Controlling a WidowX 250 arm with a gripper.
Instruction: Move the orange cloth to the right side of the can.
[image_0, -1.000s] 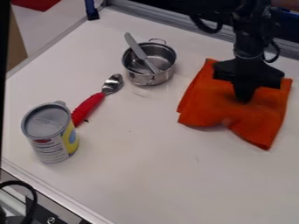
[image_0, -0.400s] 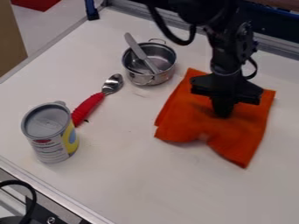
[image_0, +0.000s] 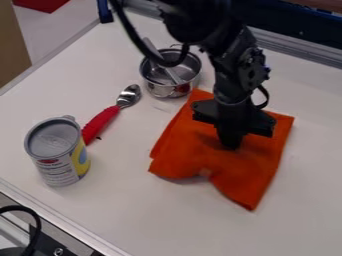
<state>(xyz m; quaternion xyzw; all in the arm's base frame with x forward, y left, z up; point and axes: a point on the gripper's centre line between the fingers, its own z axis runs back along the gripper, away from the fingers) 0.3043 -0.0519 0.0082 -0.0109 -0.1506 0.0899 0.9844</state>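
Observation:
My black gripper (image_0: 230, 144) is over the middle of the orange cloth (image_0: 200, 150), its tip closed onto the fabric. The cloth lies spread on the white table, right of centre, with its lower corner pointing toward the front. At the left stands the can (image_0: 56, 152), upright, with a grey lid and a yellow and white label. A stretch of bare table separates the can from the cloth's left edge.
A spoon (image_0: 101, 122) with a red handle lies between the can and a small metal pot (image_0: 160, 89). The pot, holding a knife, stands behind the cloth's upper left corner, partly behind the arm's cable. The table's raised rim (image_0: 300, 50) runs along the back.
Gripper and cloth have moved together leftward and toward the front, closer to the can. Can, spoon and pot have stayed put.

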